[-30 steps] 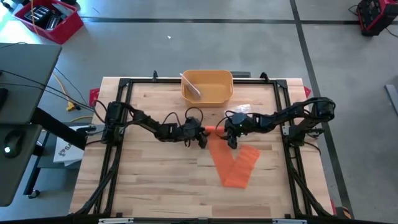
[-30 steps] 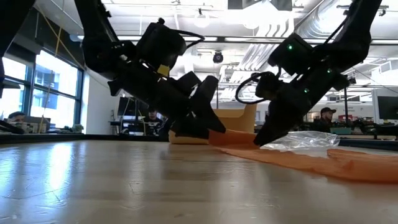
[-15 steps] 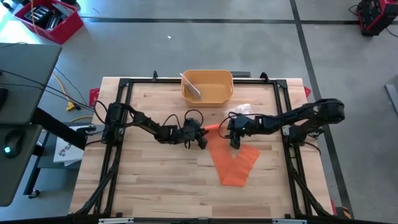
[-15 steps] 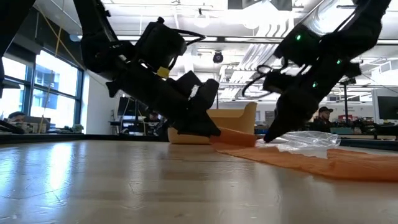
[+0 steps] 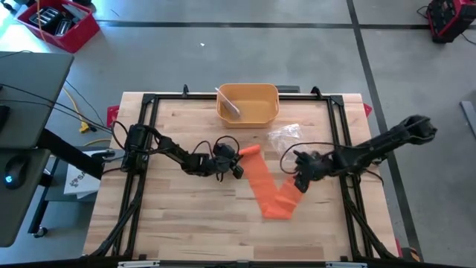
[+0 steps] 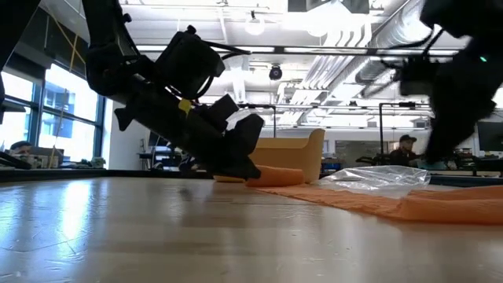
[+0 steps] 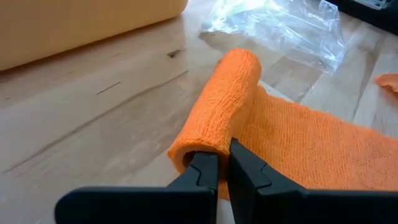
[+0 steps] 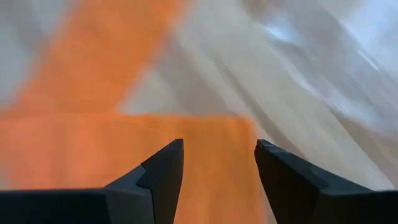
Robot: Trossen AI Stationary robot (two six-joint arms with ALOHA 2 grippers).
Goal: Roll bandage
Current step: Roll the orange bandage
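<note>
Left gripper (image 6: 245, 161): low on the wooden table (image 6: 157, 228), tip against the rolled end of the orange woven bandage (image 6: 275, 174). Unrolled strip extends right. Crumpled clear plastic wrapper (image 6: 377, 177) lies behind it, tan bin (image 6: 302, 153) beyond.

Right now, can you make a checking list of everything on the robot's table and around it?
Surface: wooden table, bare in front.
Job's things: orange bandage, one end rolled, the rest lying flat in a bent strip.
Clutter: clear plastic wrapper; yellow tub at the back edge.
Grippers: left gripper shut on the roll's end; right gripper open above the flat strip.
Cables: yellow cable on the floor, left of the table.
Surroundings: red bin on the floor; a person far behind.
</note>
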